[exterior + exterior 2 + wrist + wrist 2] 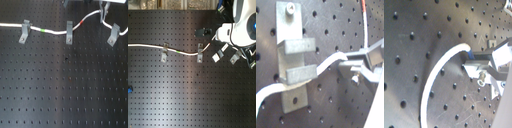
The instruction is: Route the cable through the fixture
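Cable already runs along the bench through the first two clips, a middle stretch of it pinched tight in the jaws, and the third clip sits just beyond, toward the first exterior view's right.

A dark perforated breadboard table fills the background.

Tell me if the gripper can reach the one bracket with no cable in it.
Probably yes. The gripper, seemingly shut on the cable, hangs close to the empty bracket, and nothing I can see stands between them.
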